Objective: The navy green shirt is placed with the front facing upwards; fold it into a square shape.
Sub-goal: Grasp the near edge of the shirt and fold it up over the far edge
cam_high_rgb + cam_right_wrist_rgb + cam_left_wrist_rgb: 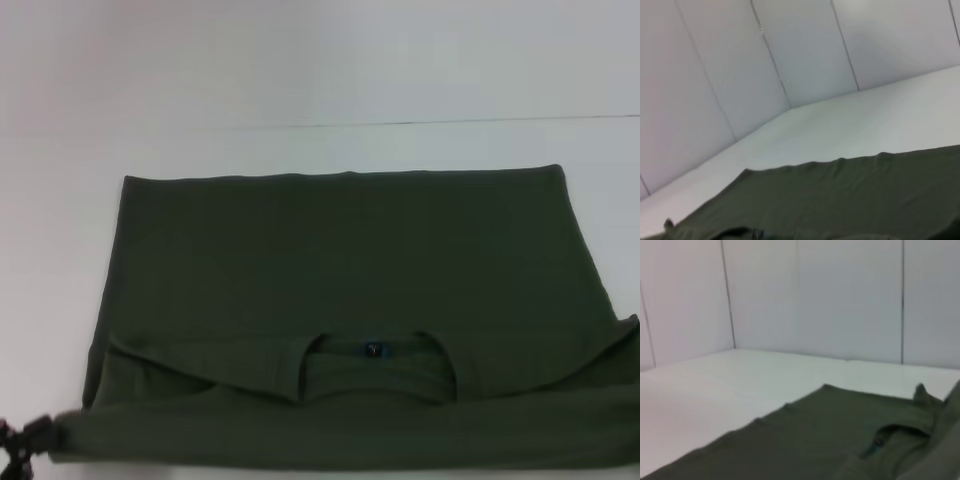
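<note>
Spread flat across the white desk (pixel 60 250): the navy green shirt (pixel 340 260), dark olive, reaching from close to the left edge out past the right side of the head view. Straight hem running along the far side, parallel to the desk's far edge. Plain green cloth facing up over the whole broad panel, no lettering visible. Near edge doubled over into a long band, with the neckline (pixel 380 365) open at the middle and a small blue-black neck label (pixel 375 349) showing inside it. Slanting creases at both near corners of the garment.

Down at the near-left corner of the desk, the left gripper (pixel 20 445), only a dark tip in sight, right at the corner of the folded band. Touching or pinching the cloth? Pinching it, jaws closed on the corner. Right gripper out of sight in every view.

Pale panelled wall (pixel 840 295) behind the desk.
</note>
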